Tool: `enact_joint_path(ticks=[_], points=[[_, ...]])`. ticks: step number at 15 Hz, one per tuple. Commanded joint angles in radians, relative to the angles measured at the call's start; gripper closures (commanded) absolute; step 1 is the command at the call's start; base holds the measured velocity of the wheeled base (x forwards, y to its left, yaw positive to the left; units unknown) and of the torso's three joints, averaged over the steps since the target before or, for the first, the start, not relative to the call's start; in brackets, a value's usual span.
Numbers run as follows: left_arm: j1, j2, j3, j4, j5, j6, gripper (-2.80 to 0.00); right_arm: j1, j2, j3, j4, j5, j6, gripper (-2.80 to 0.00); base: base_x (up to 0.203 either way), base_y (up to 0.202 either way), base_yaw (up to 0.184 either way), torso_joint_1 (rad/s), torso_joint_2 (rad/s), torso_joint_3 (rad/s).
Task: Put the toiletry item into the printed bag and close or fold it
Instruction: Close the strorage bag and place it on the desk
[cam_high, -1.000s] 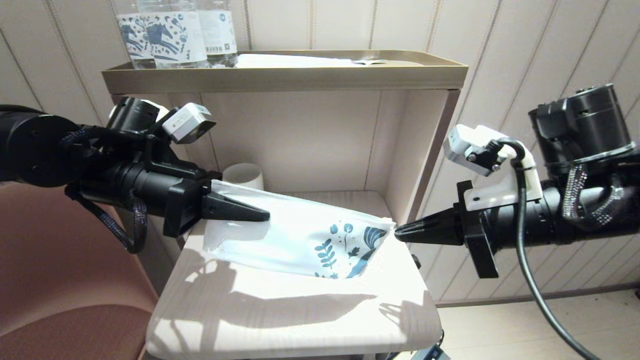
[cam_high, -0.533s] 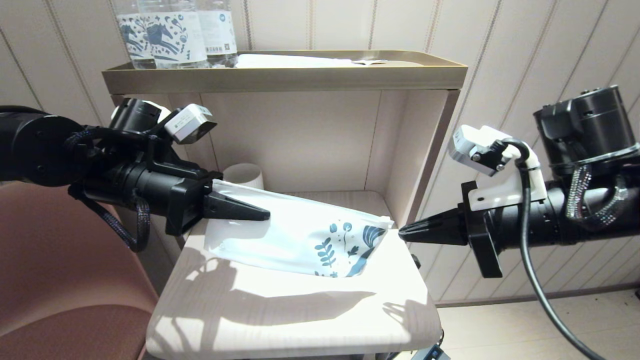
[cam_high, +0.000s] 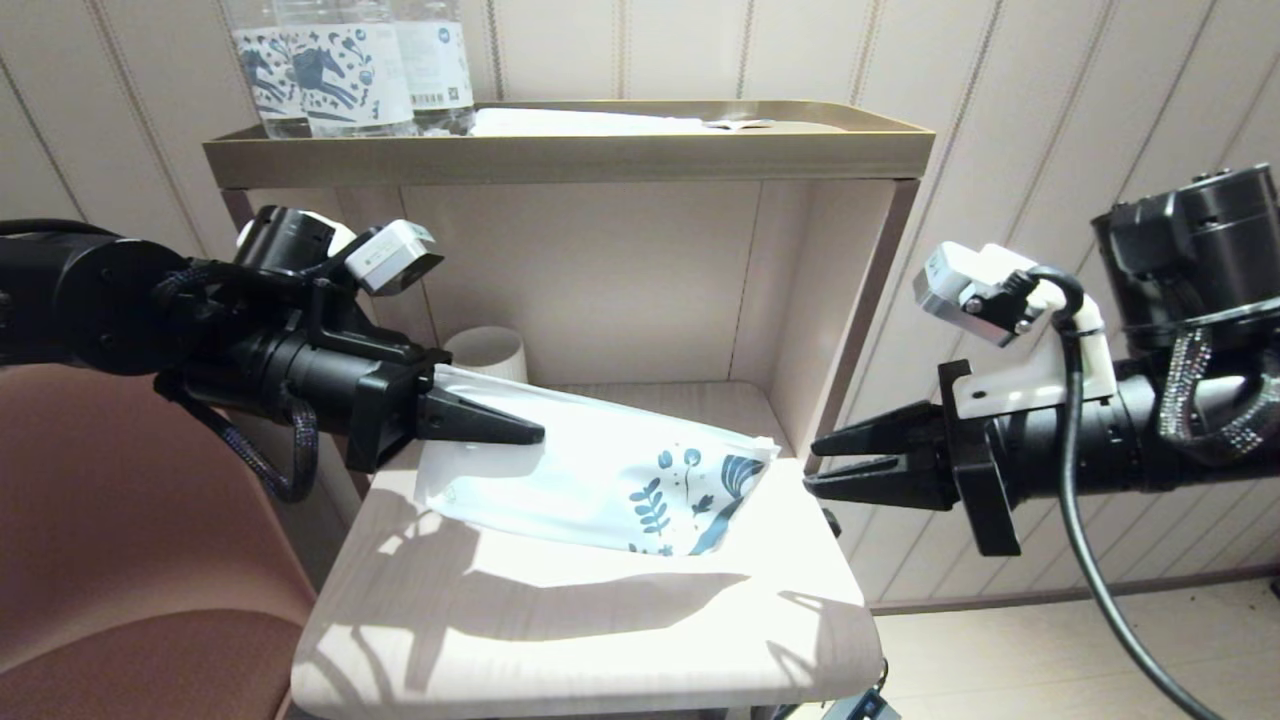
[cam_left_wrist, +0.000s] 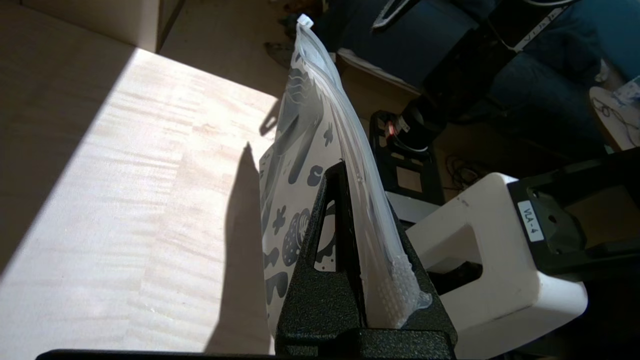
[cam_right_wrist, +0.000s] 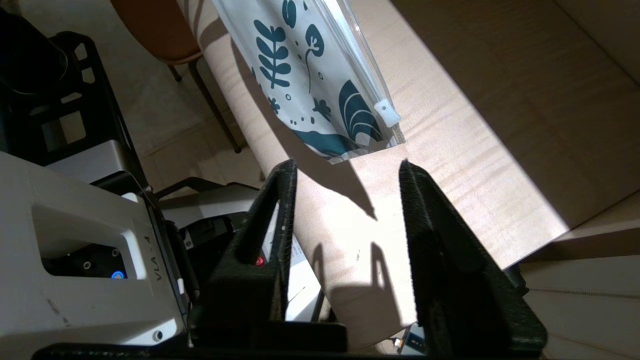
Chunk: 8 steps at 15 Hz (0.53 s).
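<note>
The printed bag (cam_high: 600, 480), a white pouch with dark blue leaf print at its right end, hangs edge-up just above the wooden shelf (cam_high: 600, 620). My left gripper (cam_high: 535, 435) is shut on the bag's plain left end, along its zip edge (cam_left_wrist: 360, 165). The white zip slider (cam_right_wrist: 386, 111) sits at the printed end's corner. My right gripper (cam_high: 812, 465) is open, a short way right of that corner and apart from it; nothing lies between its fingers (cam_right_wrist: 440, 215). The toiletry item is out of view.
A white mug (cam_high: 487, 352) stands at the back of the shelf behind the bag. A brass-coloured tray (cam_high: 570, 155) tops the unit, holding blue-printed water bottles (cam_high: 340, 65) and white paper. A brown chair (cam_high: 130, 560) stands left of the shelf.
My right gripper has opened, let go of the bag's printed corner and drawn back to the right. The left gripper still holds the bag and has shifted slightly right.
</note>
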<state>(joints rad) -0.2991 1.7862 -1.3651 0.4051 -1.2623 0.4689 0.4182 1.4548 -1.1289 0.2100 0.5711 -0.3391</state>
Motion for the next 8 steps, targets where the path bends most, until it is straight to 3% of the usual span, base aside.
enact_joint_path(ticks=[1,4,6,8], points=[[0.000,0.015,-0.001,0.003,-0.007,0.002,0.00,0.001,-0.015,0.005,0.002,0.005,0.002,-2.80,0.000,0.000,0.000,0.000,0.00,0.000],[0.000,0.045,-0.025,0.009,-0.004,-0.014,0.00,-0.008,-0.031,0.028,0.002,0.007,0.005,-2.80,0.000,0.000,0.000,0.000,0.00,0.000],[0.000,0.078,-0.054,0.004,0.051,-0.080,0.00,-0.018,-0.047,0.052,0.002,0.007,0.008,-2.80,0.000,0.000,0.000,0.000,0.00,0.000],[-0.001,0.093,-0.069,0.001,0.072,-0.099,0.00,-0.022,-0.053,0.057,0.002,0.009,0.020,-2.80,0.000,0.000,0.000,0.000,0.00,0.000]])
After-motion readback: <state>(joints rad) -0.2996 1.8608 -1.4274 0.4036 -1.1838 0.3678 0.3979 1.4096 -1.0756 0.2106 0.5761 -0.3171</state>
